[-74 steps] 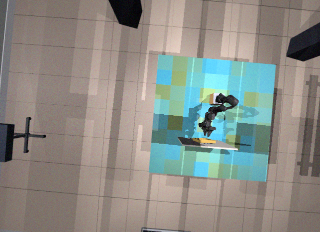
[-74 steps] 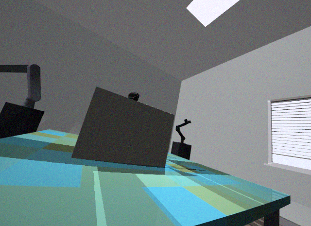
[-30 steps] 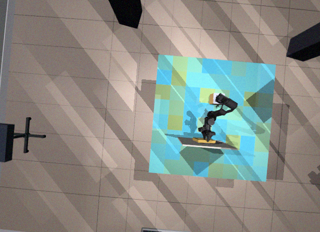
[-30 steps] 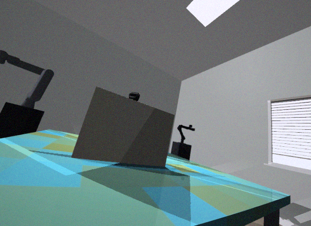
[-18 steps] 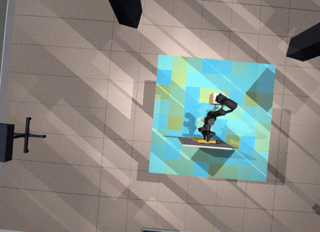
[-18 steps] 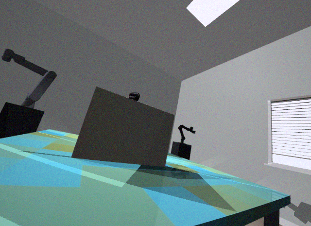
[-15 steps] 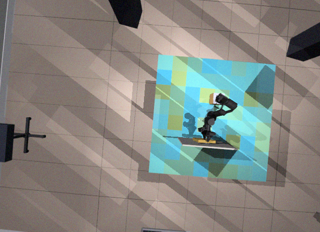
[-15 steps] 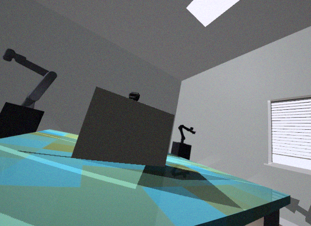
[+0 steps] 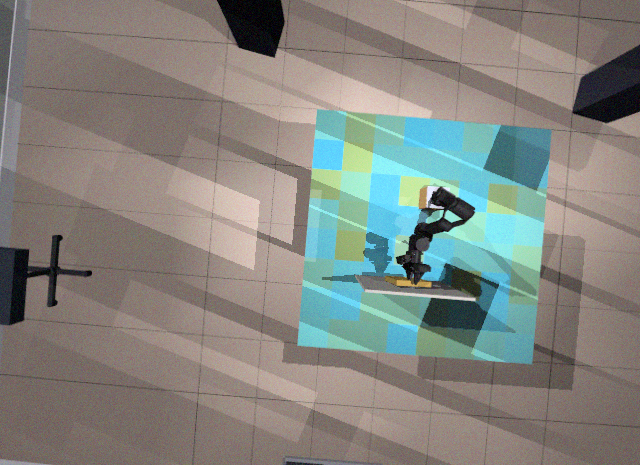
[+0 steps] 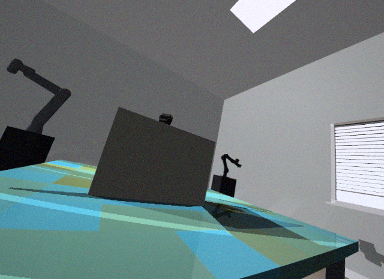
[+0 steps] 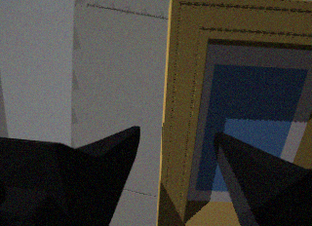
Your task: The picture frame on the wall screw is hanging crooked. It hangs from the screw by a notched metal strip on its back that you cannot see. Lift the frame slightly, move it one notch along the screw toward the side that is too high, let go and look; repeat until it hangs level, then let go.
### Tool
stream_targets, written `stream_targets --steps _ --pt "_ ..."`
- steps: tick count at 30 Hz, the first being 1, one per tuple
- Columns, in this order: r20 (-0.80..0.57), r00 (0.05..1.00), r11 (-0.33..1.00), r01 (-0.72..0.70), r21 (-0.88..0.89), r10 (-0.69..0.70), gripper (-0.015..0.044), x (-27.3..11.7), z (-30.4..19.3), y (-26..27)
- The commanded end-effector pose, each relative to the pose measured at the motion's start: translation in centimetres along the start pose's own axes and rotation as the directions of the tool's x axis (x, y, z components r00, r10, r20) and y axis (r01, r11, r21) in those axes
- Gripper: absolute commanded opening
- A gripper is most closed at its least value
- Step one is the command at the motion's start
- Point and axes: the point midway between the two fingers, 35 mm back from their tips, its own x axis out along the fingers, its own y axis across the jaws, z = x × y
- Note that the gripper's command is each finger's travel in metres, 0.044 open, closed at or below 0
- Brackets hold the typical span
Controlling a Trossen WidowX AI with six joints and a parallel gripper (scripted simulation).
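The picture frame (image 9: 424, 284) (image 11: 180, 85) has a yellow border around a grey mat and a blue picture. It hangs against the upright grey panel (image 9: 452, 293) (image 10: 152, 161) (image 11: 117, 80). In the wrist view one side rail stands nearly upright and the top rail slopes slightly down to the right; how far it is from level cannot be told. My gripper (image 9: 415, 282) (image 11: 176, 135) is open at the frame. Its left fingertip shows outside the side rail, its right one over the picture, with nothing gripped. The screw and the notched strip are hidden. In the exterior view the panel hides the frame.
The panel stands on a blue and green patterned table (image 9: 330, 331) (image 10: 62, 254). The arm's white and orange base (image 9: 427, 197) is behind the gripper. Other dark arms on pedestals (image 10: 223, 184) (image 10: 23, 146) stand beyond the table. Dark shadows cross the table.
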Motion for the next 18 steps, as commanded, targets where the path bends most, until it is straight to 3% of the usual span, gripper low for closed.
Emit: stream_targets --steps 1,6,14,18 --pt "0.003 1.0 1.0 0.001 0.006 -0.001 0.0208 0.03 0.06 -0.05" --pt "0.003 1.0 1.0 0.001 0.006 -0.001 0.0076 0.03 0.06 -0.05" --pt "0.003 1.0 1.0 0.001 0.006 -0.001 0.0003 0.03 0.06 -0.05" --pt "0.003 1.0 1.0 0.001 0.006 -0.001 0.0 0.03 0.06 -0.05"
